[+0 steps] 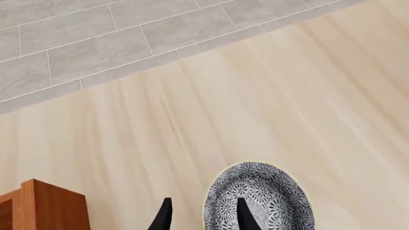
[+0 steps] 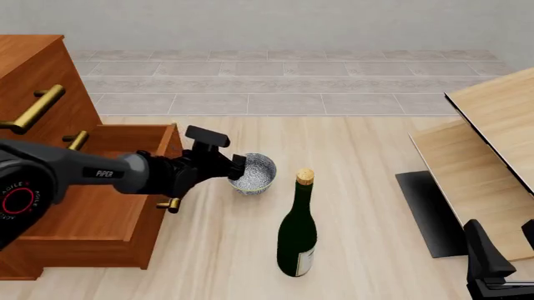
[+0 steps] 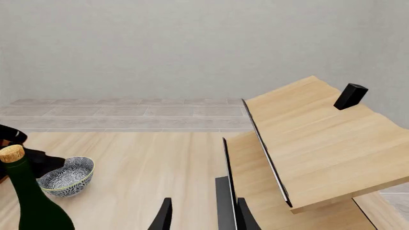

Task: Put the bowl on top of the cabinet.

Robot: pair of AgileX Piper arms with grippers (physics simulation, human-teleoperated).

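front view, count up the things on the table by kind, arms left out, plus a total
bowl: 1
wine bottle: 1
reddish-brown cabinet: 1
pale wood panelled furniture: 1
total: 4

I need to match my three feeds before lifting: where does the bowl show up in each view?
Front view: the bowl sits mid-table, at the left gripper, left of the wine bottle.
Left wrist view: bowl near the bottom edge, one finger over its inside, the other outside the rim.
Right wrist view: bowl at lower left, beside the wine bottle.
Shared landmark: the bottle, in front and right wrist views only.
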